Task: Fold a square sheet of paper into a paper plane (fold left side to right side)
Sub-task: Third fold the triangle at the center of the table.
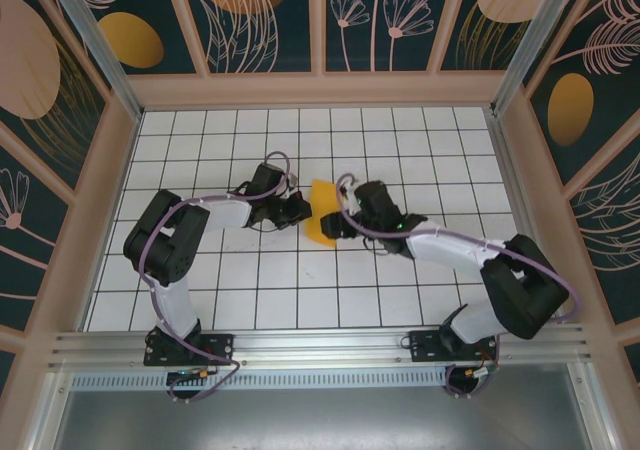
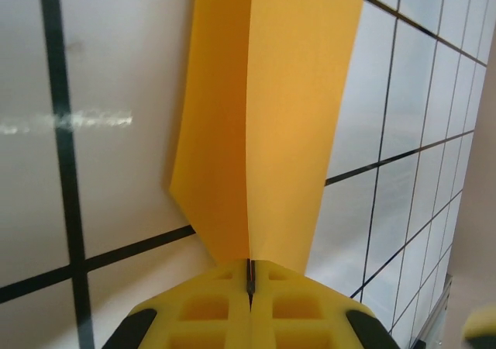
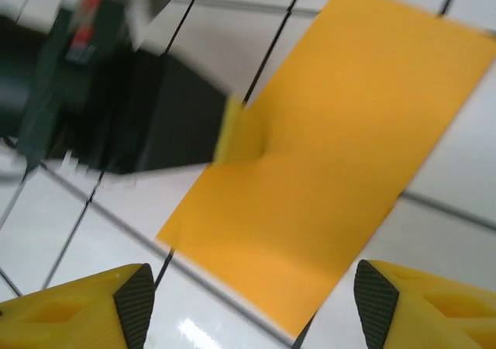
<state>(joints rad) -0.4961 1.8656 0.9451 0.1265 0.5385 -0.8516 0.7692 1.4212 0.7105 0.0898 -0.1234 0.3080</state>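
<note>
Square sheet of paper point(image 1: 322, 213) point(image 2: 263, 116) point(image 3: 325, 155), folded double, is shown mid-table on the white grid tiles point(image 1: 300, 300), between both grippers. Its near edge is pinched in the fully closed left gripper point(image 1: 298, 210) point(image 2: 249, 283). The right gripper point(image 1: 340, 222) point(image 3: 252, 295) is spread wide beside the paper, with nothing grasped.

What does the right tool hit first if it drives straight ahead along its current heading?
The folded orange-yellow paper, lying directly ahead of the open right tool. Beyond it, the left tool is shut on the paper's edge. Depth is unclear, so I can't say how close.
</note>
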